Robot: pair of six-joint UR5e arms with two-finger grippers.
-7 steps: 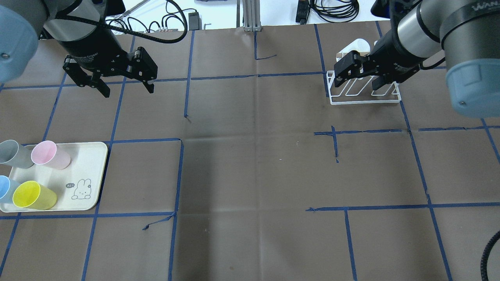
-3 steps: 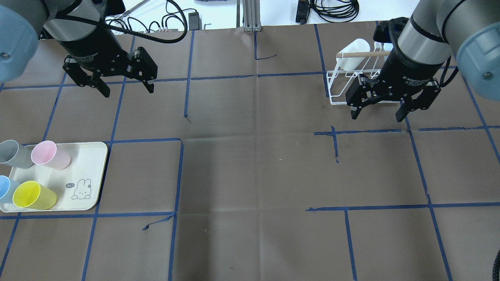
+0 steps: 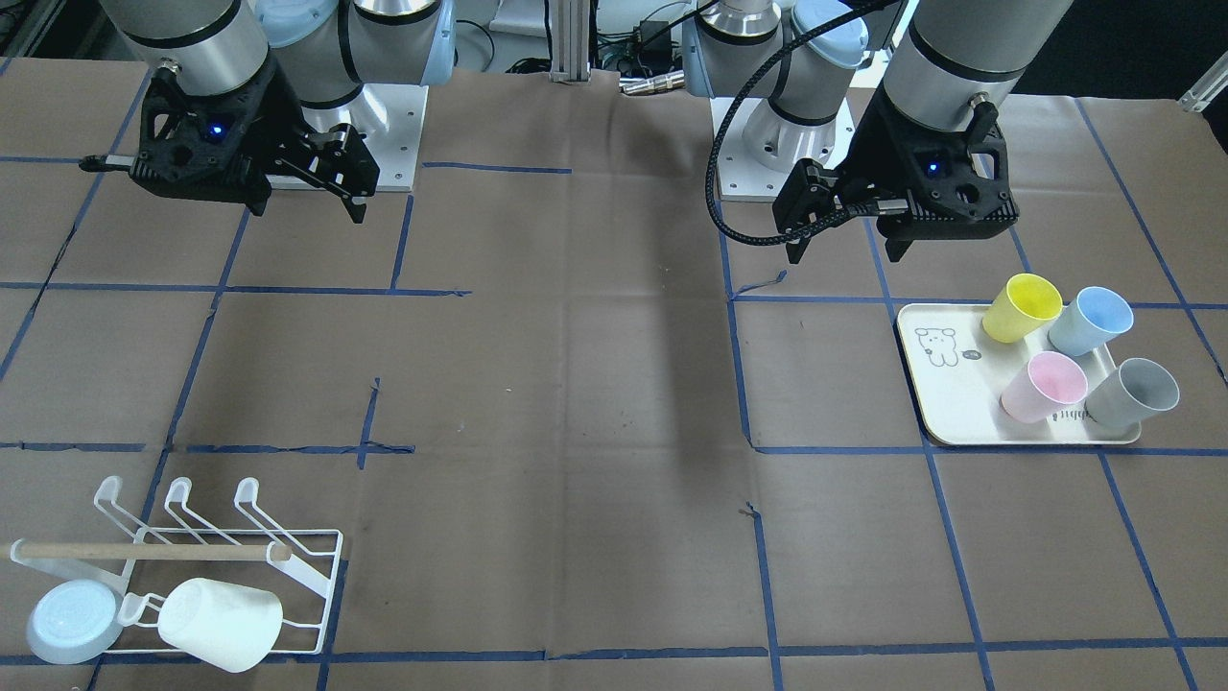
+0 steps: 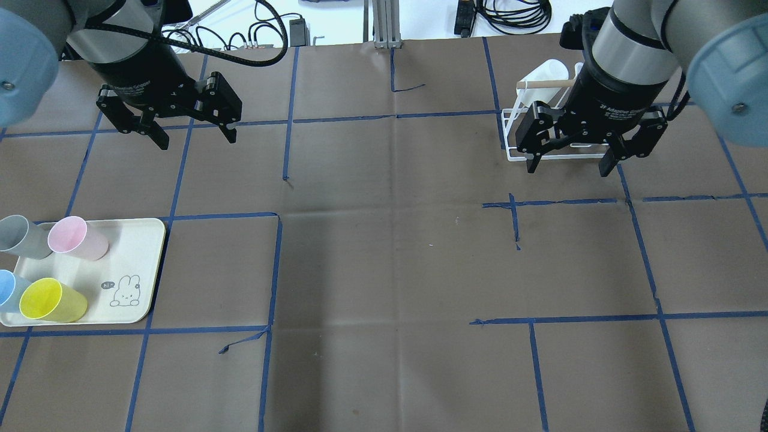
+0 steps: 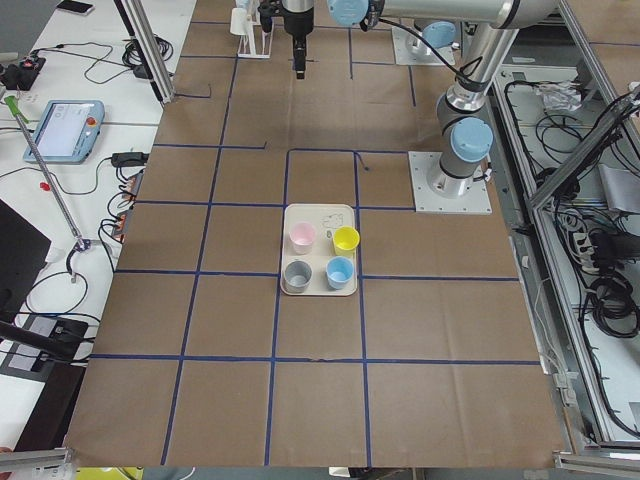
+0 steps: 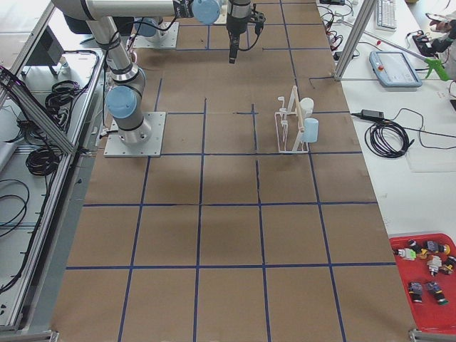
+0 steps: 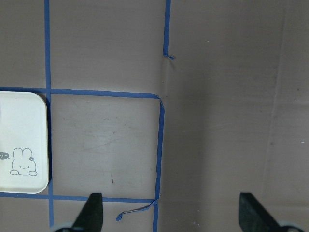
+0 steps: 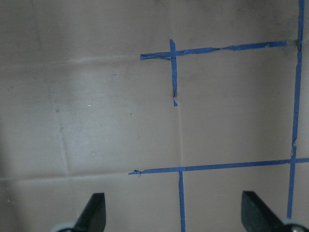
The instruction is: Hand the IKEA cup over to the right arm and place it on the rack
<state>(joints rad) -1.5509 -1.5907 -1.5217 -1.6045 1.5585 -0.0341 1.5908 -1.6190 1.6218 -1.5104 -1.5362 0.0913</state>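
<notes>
The left tool [image 4: 197,141] hangs with jaws spread wide and nothing between them, over bare table [image 4: 384,270], well apart from the tray [image 3: 945,403]. The right tool [image 4: 569,170] is just as wide and empty, high over bare table, well away from the rack [image 3: 331,576]. The cups left to move stand upright on the tray, four of them: yellow [image 3: 1022,307], blue [image 3: 1089,321], pink [image 3: 1044,387] and grey [image 3: 1132,393]. They look like thin, stiff plastic: light, smooth and tapered, so likely to slip upward out of a loose pinch or flex under a hard one. The wall just under the rim, one finger inside and one outside, or a pinch across the upper body, seems the best hold. That would leave the lower half free for the right tool at the hand-over. They sit close together, so a neighbour could get knocked. Two cups, white [image 3: 221,624] and pale blue [image 3: 72,622], lie on the rack below its one dowel [image 3: 144,552]; three prongs in the other row stand bare. Six cups, one tray, one rack, two tools.
</notes>
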